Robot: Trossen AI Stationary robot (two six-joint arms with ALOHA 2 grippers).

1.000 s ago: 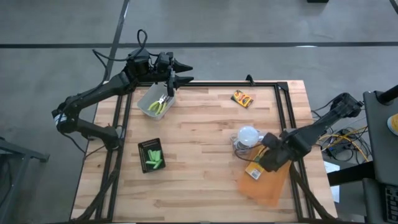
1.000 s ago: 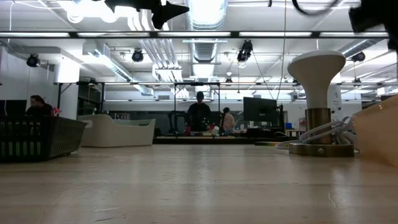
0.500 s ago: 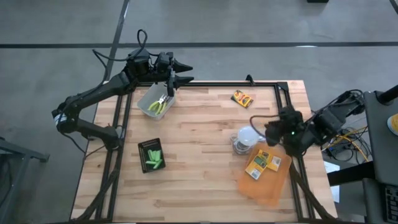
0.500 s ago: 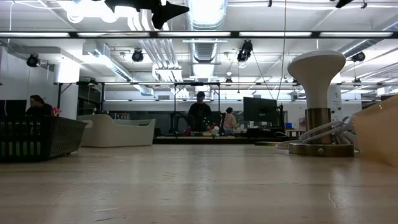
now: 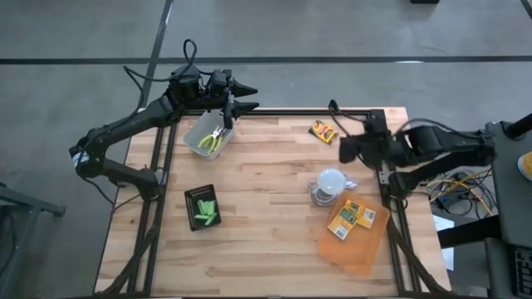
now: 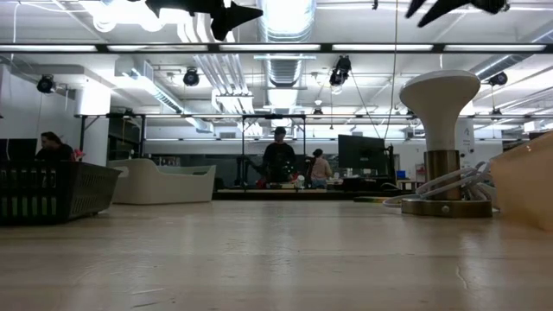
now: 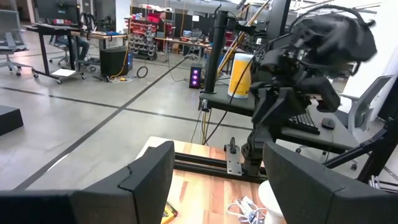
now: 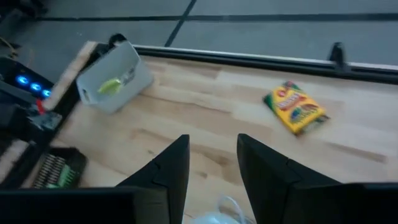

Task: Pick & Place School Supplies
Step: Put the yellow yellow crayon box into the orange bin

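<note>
My right tool (image 5: 345, 149) hangs empty above the desk (image 5: 274, 208), jaws parted, near the lone crayon box (image 5: 324, 130). Two more boxes (image 5: 352, 218) lie on the orange sheet (image 5: 357, 249). My left tool (image 5: 249, 97) waits open over the clear bin (image 5: 208, 135) holding the pliers (image 5: 214, 139); green sticks (image 5: 205, 210) sit in the black tray (image 5: 189, 196).
</note>
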